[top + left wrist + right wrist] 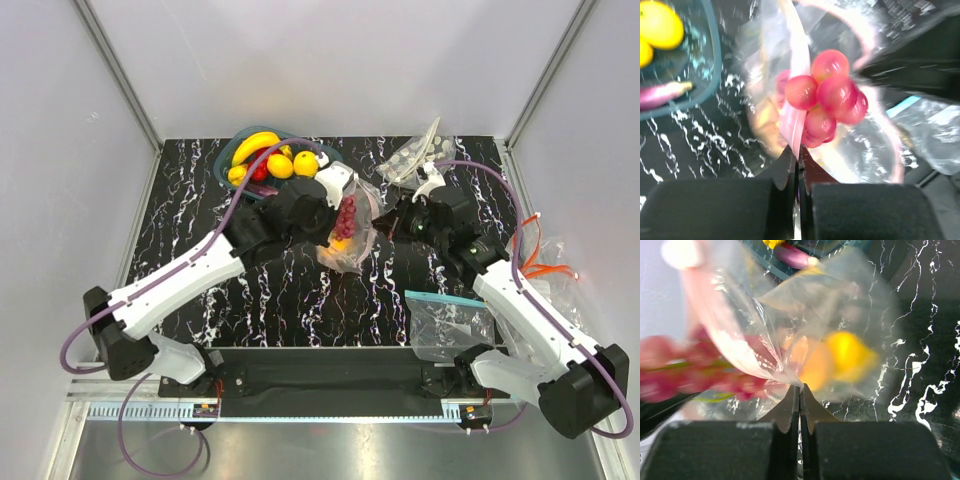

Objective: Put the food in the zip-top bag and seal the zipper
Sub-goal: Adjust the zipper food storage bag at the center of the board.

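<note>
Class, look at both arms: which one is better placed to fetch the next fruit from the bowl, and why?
Probably left. The left claw pinches the zip-top bag close beside the bowl; the right claw grips the bag's other side, farther from it.

The left arm (172, 285) extends forward and to the right from its base, with the wrist near the centre of the table. The left gripper (798, 150) has its jaws fully closed, fingertips meeting, and the pink-edged rim of the zip-top bag (867, 150) is pinched between them. The right arm (525, 315) extends forward and to the left, forearm angled inward. The right gripper (800, 390) is also fully closed — a fold of the same bag is caught at its tips. The grippers face each other, near but apart.
</note>
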Controlling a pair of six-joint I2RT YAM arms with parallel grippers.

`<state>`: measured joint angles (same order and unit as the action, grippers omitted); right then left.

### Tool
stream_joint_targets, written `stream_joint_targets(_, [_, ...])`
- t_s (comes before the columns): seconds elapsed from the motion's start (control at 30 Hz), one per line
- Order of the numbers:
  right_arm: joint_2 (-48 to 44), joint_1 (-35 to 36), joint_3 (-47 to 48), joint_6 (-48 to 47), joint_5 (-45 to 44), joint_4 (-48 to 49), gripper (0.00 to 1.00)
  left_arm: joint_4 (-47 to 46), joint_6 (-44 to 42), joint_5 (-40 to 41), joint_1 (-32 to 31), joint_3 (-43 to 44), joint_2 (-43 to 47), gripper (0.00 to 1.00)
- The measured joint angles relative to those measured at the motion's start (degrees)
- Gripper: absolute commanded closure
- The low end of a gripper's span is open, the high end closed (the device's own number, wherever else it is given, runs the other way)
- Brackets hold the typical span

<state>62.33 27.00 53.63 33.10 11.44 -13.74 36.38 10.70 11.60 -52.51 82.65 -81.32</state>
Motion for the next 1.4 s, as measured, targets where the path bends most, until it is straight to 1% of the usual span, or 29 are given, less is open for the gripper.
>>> stream_joint_targets(0.13, [0.28,0.0,0.09,-0.11,-0.39,-0.15,1.0,0.2,-0.22,0.57,-0.76,0.59,1.66,1.0])
stream_joint_targets(0.23, [0.09,0.0,0.26,-0.35,-1.09,-0.96,1.0,1.38,-0.44,1.2,-0.66,0.59,0.72,0.97])
stream_joint_targets(0.37, [-0.13,0.0,0.48,-0.52,-1.38,-1.42,1.0,1.7,-1.99,2.08,-1.18,0.61,-0.26,0.96])
stream_joint_targets(0.43, [-0.13,0.0,0.5,-0.52,-1.2,-1.4,1.0,3.04,-3.34,4.79,-2.27,1.64,-1.7,0.97])
stream_joint_targets(0.53, [-0.13,0.0,0.52,-0.48,-0.2,-1.09,1.0,5.49,-4.92,11.96,-4.55,4.48,-5.88,0.98])
stream_joint_targets(0.6, [-0.17,0.0,0.74,-0.46,0.24,-1.14,1.0,6.29,-5.14,16.2,-5.51,5.25,-8.48,0.97])
stream_joint_targets(0.7, [-0.2,0.0,1.57,-0.5,0.17,-1.36,1.0,7.23,-5.11,18.45,-5.77,4.61,-10.01,0.93])
stream_joint_targets(0.83, [-0.59,0.0,3.48,-1.18,-0.55,-3.3,1.0,6.51,-4.66,16.15,-4.74,4.22,-8.7,0.9])
stream_joint_targets(1.0, [-3.32,0.0,7.13,-3.17,-4.7,-8.85,1.0,5.51,-3.56,7.13,-2.27,7.02,-6.88,0.89])
stream_joint_targets(1.1, [-5.6,0.0,10.58,-4.72,-8.46,-12.66,1.0,2.58,-2.45,0.0,-1.4,8.33,-6.6,0.88])
stream_joint_targets(1.13, [-6.25,0.0,11.72,-5.14,-9.55,-13.53,1.0,1.53,-1.9,-2.86,-1.27,8.31,-6.49,0.77])
stream_joint_targets(1.2, [-7.08,0.0,13.75,-5.88,-10.91,-14.71,1.0,-0.74,-1.11,-6.51,-0.98,7.65,-6.43,0.54])
stream_joint_targets(1.23, [-7.3,0.0,14.58,-6.23,-11.37,-14.93,1.0,-2.05,-0.61,-7.91,-0.83,6.75,-6.36,0.45])
stream_joint_targets(1.27, [-7.34,0.0,15.08,-6.49,-11.65,-14.93,1.0,-3.39,-0.04,-9.03,-0.63,5.51,-6.27,0.3])
stream_joint_targets(1.3, [-7.19,0.0,15.28,-6.73,-11.82,-14.91,1.0,-4.74,0.42,-10.01,-0.26,3.82,-6.14,0.25])
stream_joint_targets(1.4, [-5.9,0.0,14.34,-7.04,-11.82,-14.56,1.0,-6.99,2.36,-11.82,2.21,-0.94,-6.12,0.17])
